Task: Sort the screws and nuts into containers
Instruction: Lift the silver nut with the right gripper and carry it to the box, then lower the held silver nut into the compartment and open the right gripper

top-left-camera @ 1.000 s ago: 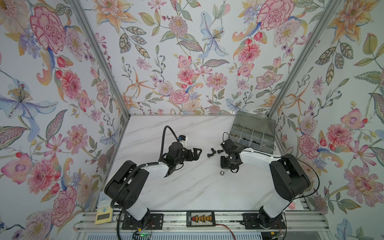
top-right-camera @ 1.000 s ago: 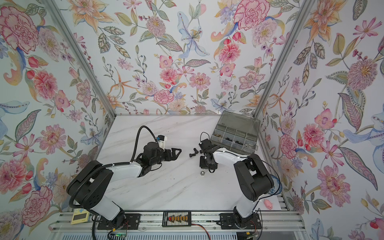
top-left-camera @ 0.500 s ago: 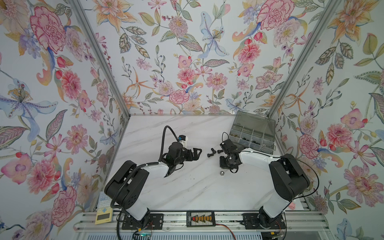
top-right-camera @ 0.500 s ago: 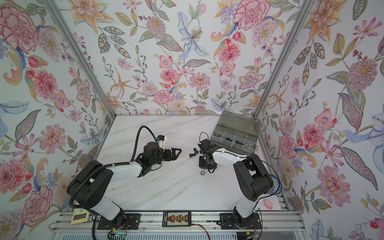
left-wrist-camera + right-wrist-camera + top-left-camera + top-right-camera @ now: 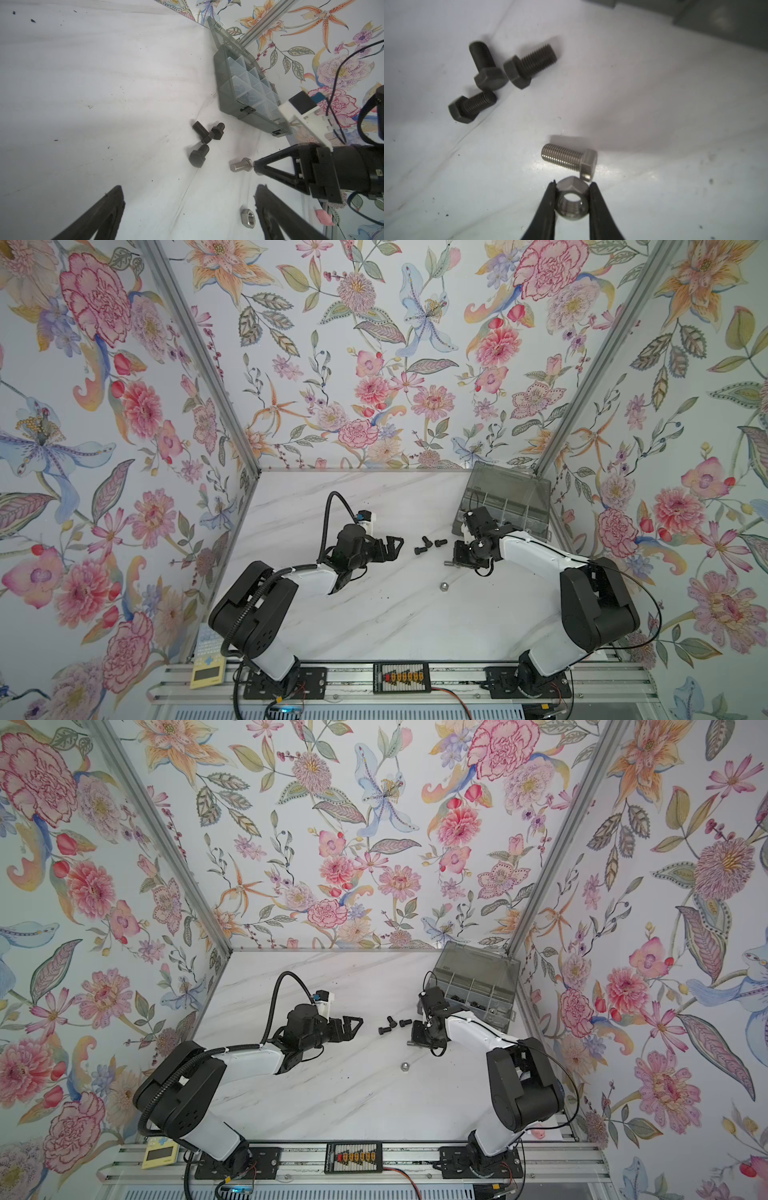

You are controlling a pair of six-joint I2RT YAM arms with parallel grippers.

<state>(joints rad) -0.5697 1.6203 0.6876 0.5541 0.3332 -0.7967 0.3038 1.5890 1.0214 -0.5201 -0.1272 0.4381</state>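
My right gripper is shut on a silver nut, which stands on edge with its hole facing the wrist camera. The silver hex-head screw lies just past the fingertips, its head beside the nut. Three black screws lie in a cluster between the two grippers. A second silver nut lies alone nearer the front. The left gripper hovers open to the left of the black screws and holds nothing. The smoky-grey organiser box, whose compartments are the containers, stands open at the back right, behind the right gripper.
Floral walls close in the marble table on three sides. A yellow-and-white device lies at the front left corner by the metal rail. A small pink thing lies at the front right edge. Dark specks dot the tabletop.
The right gripper's jaws have drawn in a little beside the silver screw. The right arm has shifted to the right and a little back, the left arm has not moved, and the loose screws and nut lie where they were.
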